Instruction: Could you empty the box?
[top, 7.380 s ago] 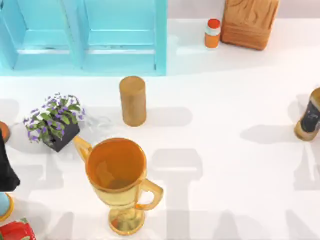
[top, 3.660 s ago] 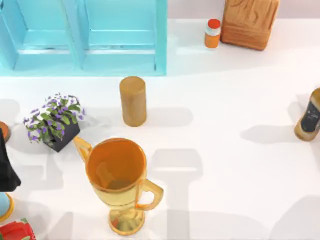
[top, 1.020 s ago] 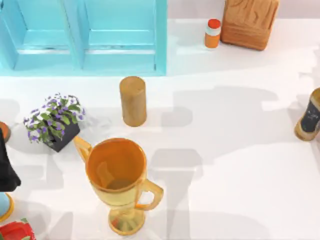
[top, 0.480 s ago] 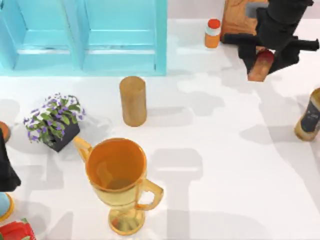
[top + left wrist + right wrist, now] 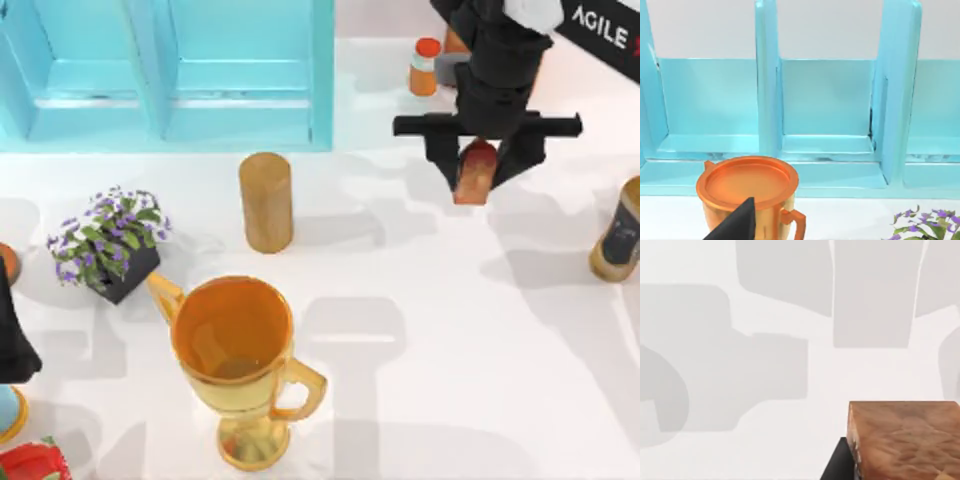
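A brown, wood-grained block (image 5: 905,440) fills the near corner of the right wrist view, with a dark finger (image 5: 837,465) of the right tool touching its side. Beneath lies the white desk (image 5: 790,365), crossed by grey shadows.

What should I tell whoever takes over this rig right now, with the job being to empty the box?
Right gripper: fingers shut on a wooden block, held over the table toward the top view's right, in front of the box.
Left gripper: parked at the table's left edge.
Done: one block is out of the box and in hand.
Left: set the block down on the table, then check the box; the right arm hides its inside, so I cannot tell what remains.
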`<state>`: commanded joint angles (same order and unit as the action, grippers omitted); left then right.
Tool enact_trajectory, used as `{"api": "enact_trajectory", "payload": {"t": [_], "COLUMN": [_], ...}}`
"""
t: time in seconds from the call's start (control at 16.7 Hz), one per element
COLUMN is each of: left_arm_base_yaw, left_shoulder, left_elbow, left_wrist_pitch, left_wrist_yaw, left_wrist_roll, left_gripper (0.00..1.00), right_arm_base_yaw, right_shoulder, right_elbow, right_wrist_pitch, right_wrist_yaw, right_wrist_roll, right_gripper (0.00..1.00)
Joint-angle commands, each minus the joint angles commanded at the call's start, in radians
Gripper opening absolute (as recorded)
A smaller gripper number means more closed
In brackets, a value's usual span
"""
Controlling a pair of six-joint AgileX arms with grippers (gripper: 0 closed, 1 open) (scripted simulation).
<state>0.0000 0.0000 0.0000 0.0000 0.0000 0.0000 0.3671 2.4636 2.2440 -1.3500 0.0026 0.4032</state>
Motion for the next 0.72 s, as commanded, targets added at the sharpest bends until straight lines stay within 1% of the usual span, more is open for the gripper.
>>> {"api": "enact_trajectory", "payload": {"t": [0.72], "left_arm_base_yaw": [0.0], "left_shoulder": [0.0], "left_elbow": [0.0], "left_wrist_pitch": [0.0], "left_wrist_yaw": [0.0], "left_wrist_roll": [0.0], "left_gripper": [1.0], "right_arm_base_yaw": [0.004], "right_shoulder": [0.015], "right_elbow": [-0.147], "right_wrist_pitch": [0.163], "right_wrist_yaw": [0.004], "right_wrist_roll": [0.0], "right_gripper": [0.0]}}
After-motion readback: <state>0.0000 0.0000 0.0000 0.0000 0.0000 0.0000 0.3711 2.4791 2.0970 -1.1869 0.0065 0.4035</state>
